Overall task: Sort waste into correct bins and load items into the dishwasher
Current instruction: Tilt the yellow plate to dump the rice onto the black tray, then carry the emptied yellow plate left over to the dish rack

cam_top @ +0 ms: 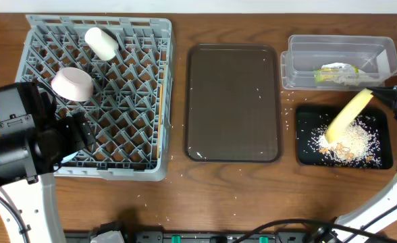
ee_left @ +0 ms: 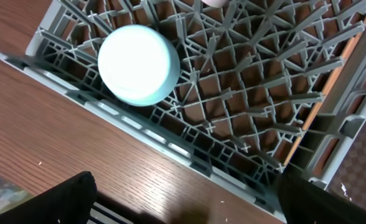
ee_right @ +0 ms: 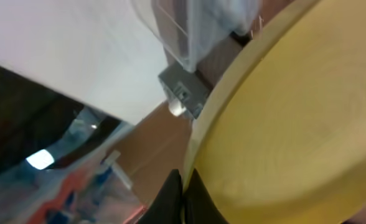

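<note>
Presently the right tool (ee_right: 184,190) is pinched shut on the rim of the plate (cam_top: 349,113), holding it tipped steeply on edge over the black tray (cam_top: 382,159) at the counter's near right corner. The plate's lower edge meets the heap of crumbs (cam_top: 352,143), and that tilt looks meant to shed the food into the tray rather than onto the wood. A few stray grains dot the counter (cam_top: 239,196) beside it. Just behind, along the far right edge, the clear tub (cam_top: 296,67) holds the wrapper (cam_top: 336,73), so dry rubbish seems kept apart from food scraps. The brown tray (cam_top: 233,101) lies mid-counter between the bins and the rack (cam_top: 127,121). The left tool (ee_left: 189,211) hangs over the rack's near left corner, spread wide with nothing between its jaws. Beyond it the blue bowl (ee_left: 138,64) sits mouth down on the lattice by the near wall, propped among the pegs as a dish is for washing. Further back the white bowl (cam_top: 72,84) lies tilted and the cup (cam_top: 102,42) lies on its side near the far edge. By my reading the plate is the last dish outside the rack, and must cross the counter once it is scraped.
</note>
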Robot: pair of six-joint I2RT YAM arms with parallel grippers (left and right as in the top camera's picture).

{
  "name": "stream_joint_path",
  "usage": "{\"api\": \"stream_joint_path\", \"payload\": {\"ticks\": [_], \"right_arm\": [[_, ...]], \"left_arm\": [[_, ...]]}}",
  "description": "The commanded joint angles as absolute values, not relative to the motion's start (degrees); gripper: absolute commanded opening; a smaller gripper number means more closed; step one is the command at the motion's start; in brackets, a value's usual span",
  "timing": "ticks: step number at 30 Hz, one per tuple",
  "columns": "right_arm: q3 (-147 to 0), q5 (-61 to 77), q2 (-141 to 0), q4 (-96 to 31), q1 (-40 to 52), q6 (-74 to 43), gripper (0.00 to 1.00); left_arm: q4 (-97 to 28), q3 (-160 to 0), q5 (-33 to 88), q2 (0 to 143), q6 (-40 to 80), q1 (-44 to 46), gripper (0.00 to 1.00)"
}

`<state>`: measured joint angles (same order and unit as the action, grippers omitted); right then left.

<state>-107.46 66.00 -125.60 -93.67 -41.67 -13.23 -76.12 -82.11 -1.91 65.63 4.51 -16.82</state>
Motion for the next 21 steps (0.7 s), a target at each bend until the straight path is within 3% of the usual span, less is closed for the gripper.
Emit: {"api": "stream_joint_path", "payload": {"ticks": [1,3,14,21], "right_arm": [[-107.6,66.5,-123.9,-97.2,-42.1,-14.3,0.01],[-107.4,73.1,-122.7,-97.5,-41.8,-8.4,0.01],[-107.5,73.3,-109.5,-96.8,-38.8,-13.8,0.02],[-107.5,73.4,-100.1,-82.9,-29.2,-20.6,0.02]], "left_arm": [[-76.3,-83.0,-2.6,65.5,5.0,-16.7,0.94],[-76.3,-83.0,-2.6,65.5,5.0,-16.7,0.94],[-76.2,-83.0,-2.6,65.5,5.0,-16.7,0.94],[-76.3,-83.0,-2.6,65.5,5.0,-16.7,0.94]]}}
